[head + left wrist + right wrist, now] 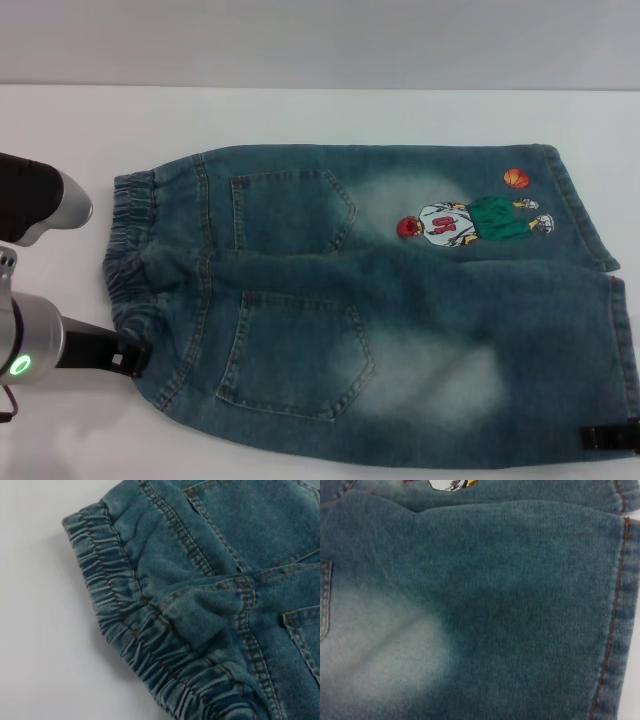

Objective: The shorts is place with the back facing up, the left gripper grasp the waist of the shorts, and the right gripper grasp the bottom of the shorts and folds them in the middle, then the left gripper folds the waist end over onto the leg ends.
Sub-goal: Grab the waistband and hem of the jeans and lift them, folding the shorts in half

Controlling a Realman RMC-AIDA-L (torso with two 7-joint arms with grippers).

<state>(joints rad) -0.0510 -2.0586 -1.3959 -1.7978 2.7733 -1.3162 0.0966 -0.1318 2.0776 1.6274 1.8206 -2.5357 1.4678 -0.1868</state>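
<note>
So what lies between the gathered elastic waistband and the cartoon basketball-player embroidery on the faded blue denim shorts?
In the head view, a back patch pocket sits between the waistband and the embroidery, then faded denim.

Shorts: faded blue denim w/ pale bleached patches, tan stitching, red/green/white cartoon patch + orange ball. Surface white. Left claw black, green ring.
</note>
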